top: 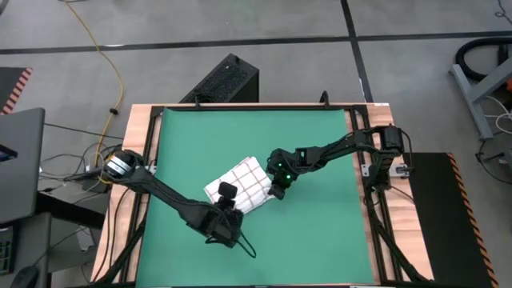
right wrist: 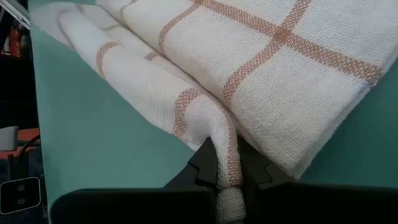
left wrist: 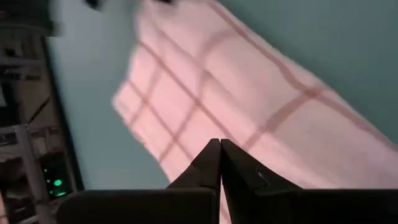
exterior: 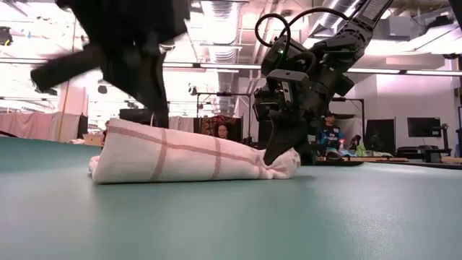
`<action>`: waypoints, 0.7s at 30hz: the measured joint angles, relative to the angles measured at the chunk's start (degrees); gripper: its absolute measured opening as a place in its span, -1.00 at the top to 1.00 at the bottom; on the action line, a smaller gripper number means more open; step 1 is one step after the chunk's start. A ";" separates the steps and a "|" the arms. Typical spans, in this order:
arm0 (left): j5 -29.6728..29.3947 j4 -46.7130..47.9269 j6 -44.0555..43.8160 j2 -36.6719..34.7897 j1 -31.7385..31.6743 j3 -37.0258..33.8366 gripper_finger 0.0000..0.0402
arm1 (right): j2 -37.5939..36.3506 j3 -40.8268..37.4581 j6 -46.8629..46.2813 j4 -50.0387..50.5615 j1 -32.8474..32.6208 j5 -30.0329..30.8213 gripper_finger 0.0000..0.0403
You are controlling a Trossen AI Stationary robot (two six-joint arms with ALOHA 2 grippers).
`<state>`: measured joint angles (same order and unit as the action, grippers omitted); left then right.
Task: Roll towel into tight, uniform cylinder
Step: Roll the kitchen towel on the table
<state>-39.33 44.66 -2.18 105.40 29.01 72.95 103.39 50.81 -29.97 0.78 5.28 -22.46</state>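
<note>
High view shows us mid-roll: the left gripper [top: 227, 192], fingers pressed together and holding nothing, hovers over the towel [top: 240, 186], which lies partly rolled just front-left of the green mat's [top: 320, 240] middle. On its right end, the right gripper [right wrist: 228, 180] pinches a fold of cloth. Next, we judge, both ends must turn evenly, keeping the roll tight.
</note>
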 joint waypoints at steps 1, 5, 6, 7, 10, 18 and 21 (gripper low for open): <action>-0.40 -0.14 -1.17 -1.05 0.37 0.02 1.00 | 0.00 0.00 0.00 -0.01 0.00 0.00 0.81; 2.07 -6.86 1.42 -3.07 2.44 0.02 1.00 | 0.00 0.00 0.02 -0.02 0.00 0.00 0.81; 4.19 -10.44 4.94 -3.14 3.15 0.02 1.00 | 0.00 0.01 0.02 -0.08 0.00 0.00 0.81; 7.28 -13.94 8.74 -3.14 3.68 0.02 1.00 | 0.00 0.00 0.02 -0.15 0.00 0.00 0.81; 14.41 -20.94 15.46 -1.91 3.62 0.15 1.00 | 0.00 0.00 0.03 -0.17 0.00 -0.02 0.81; 14.08 -14.28 16.26 3.29 -1.74 0.02 1.00 | -0.02 0.02 0.02 -0.41 -0.66 0.15 0.81; 14.00 -10.64 14.84 3.68 -2.82 -0.02 1.00 | -0.02 0.02 0.02 -0.25 -0.98 0.43 0.81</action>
<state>-25.32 34.02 12.66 109.08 26.20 72.93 103.37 50.83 -29.95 0.53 4.30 -22.03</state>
